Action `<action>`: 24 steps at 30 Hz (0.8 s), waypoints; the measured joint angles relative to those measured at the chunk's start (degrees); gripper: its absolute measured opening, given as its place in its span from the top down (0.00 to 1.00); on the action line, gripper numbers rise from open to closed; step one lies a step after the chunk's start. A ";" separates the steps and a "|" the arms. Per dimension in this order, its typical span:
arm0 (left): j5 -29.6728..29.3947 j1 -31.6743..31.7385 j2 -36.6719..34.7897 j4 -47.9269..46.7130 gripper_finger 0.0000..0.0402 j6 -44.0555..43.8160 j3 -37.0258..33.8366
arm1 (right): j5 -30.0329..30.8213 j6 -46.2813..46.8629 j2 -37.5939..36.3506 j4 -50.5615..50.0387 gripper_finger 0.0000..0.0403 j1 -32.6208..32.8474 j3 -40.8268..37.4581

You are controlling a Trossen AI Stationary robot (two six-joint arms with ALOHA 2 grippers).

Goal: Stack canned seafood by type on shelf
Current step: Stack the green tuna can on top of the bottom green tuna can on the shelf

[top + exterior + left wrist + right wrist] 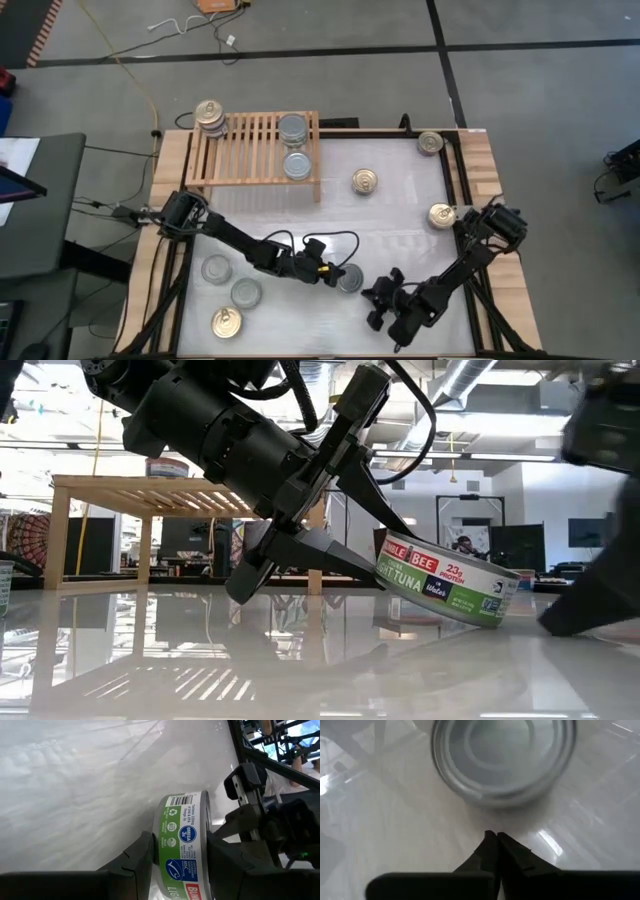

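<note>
Left tool (375, 565) clamps the green-labelled round metal tuna tin (447, 589), tilted on the white worktop (300, 660) (the pale slatted wooden shelf (250, 150) lies well beyond); right tool (495, 842) sits clenched, empty, just beside.

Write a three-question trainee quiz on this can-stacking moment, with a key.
1. True or false: the left gripper holds the tuna can tilted, its edge near the table.
2. The right gripper's jaws are: A open, B shut, C hidden?
3. On the shelf, which cans are stacked at its left end: gold-topped or silver-topped?

Key: 1 true; 2 B; 3 gold-topped.
</note>
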 joint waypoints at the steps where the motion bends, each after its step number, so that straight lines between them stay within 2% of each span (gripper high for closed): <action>1: 0.33 0.00 0.00 0.12 0.64 -0.09 0.00 | -0.29 -1.15 0.01 -0.26 0.93 -0.55 0.56; 6: 2.08 0.05 0.04 0.32 0.64 -0.11 -0.04 | -0.88 -5.84 0.08 -0.94 0.97 -2.78 1.67; 10: 2.75 0.09 0.04 0.31 0.63 1.01 -0.04 | -0.94 -6.50 0.08 -1.00 0.93 -3.36 1.69; 14: 3.55 0.07 0.05 -0.10 0.57 2.48 -0.07 | -0.91 -7.95 0.08 -0.91 0.91 -3.68 1.70; 19: 5.09 0.02 0.24 0.12 0.46 2.43 -0.13 | -0.50 -9.26 0.08 -0.46 0.96 -3.91 1.71; 24: 5.09 0.00 0.24 0.29 0.43 -0.12 -0.13 | 0.59 -9.42 0.12 -0.43 0.94 -4.64 1.71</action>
